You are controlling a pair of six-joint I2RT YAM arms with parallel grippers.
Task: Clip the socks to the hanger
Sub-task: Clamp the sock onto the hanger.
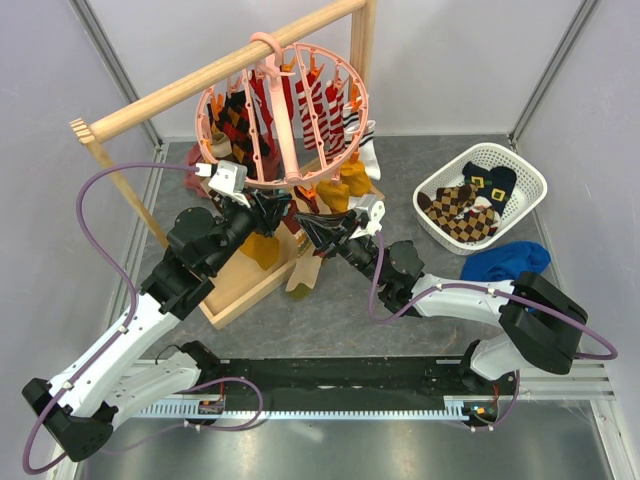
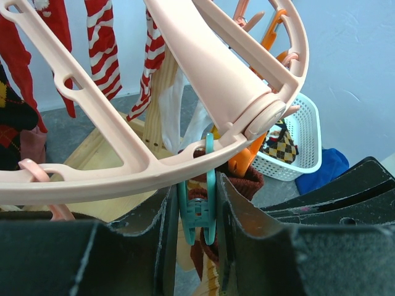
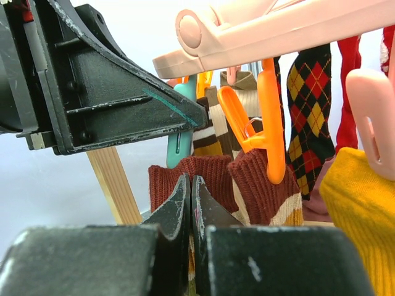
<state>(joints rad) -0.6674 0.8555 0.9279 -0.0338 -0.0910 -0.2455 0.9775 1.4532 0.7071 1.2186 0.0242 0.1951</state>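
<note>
The round salmon-pink hanger (image 1: 290, 110) hangs from a wooden rail with several socks clipped round its ring. My left gripper (image 2: 197, 188) is shut on a teal clip (image 2: 199, 216) that dangles from the ring (image 2: 123, 179). My right gripper (image 3: 191, 182) is shut on a sock with a rust-brown cuff (image 3: 213, 179) and holds it up right under that teal clip (image 3: 182, 145). The cuff's top edge meets the clip's lower end; whether the clip bites it I cannot tell. In the top view both grippers, left (image 1: 268, 205) and right (image 1: 305, 222), meet below the ring, and the held sock (image 1: 300, 275) hangs down.
An orange clip (image 3: 271, 129) beside the teal one holds a matching brown-cuffed sock (image 3: 259, 191). A mustard sock (image 3: 358, 209) hangs at the right. A white basket (image 1: 536, 182) with more socks and a blue cloth (image 1: 505, 262) lie at the right. The rail's wooden base (image 1: 240, 285) is under the arms.
</note>
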